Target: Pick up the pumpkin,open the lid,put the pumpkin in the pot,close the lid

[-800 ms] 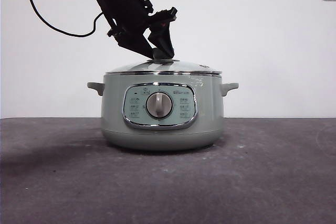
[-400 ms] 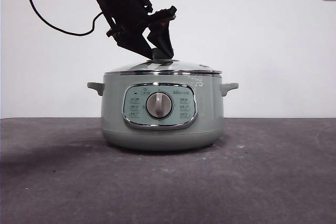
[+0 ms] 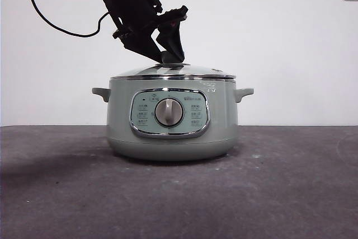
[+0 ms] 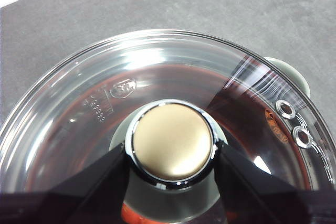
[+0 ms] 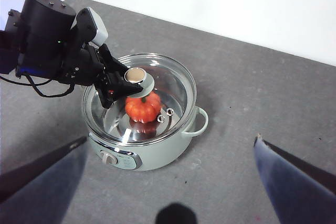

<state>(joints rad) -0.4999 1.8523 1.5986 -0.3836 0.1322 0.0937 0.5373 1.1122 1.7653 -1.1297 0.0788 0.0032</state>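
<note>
**Left tool clamped on the lid's knob, pumpkin under glass**

Left tool (image 4: 170, 156) holds the knob (image 4: 172, 141) of the lid (image 4: 79, 124): in the left wrist view its two black jaws press against opposite sides of the knob's chrome ring. In the front view the same tool (image 3: 168, 54) comes down at a slant from the upper left, with a black cable looping behind it, and its tips meet the knob just above the dome of the lid (image 3: 173, 71). The lid sits level on the pot (image 3: 172, 118), its chrome rim resting on the pot's top edge all round. The right wrist view, looking down from well above, shows the pumpkin (image 5: 143, 106) inside the pot (image 5: 157, 153), under the glass and just beside the two small vent holes. The pot stands upright on the dark grey tabletop (image 3: 279, 194), dial facing the front camera. Right tool (image 5: 168, 182) hangs high over the tabletop, well apart from the pot, its jaws spread wide with nothing between them.
</note>
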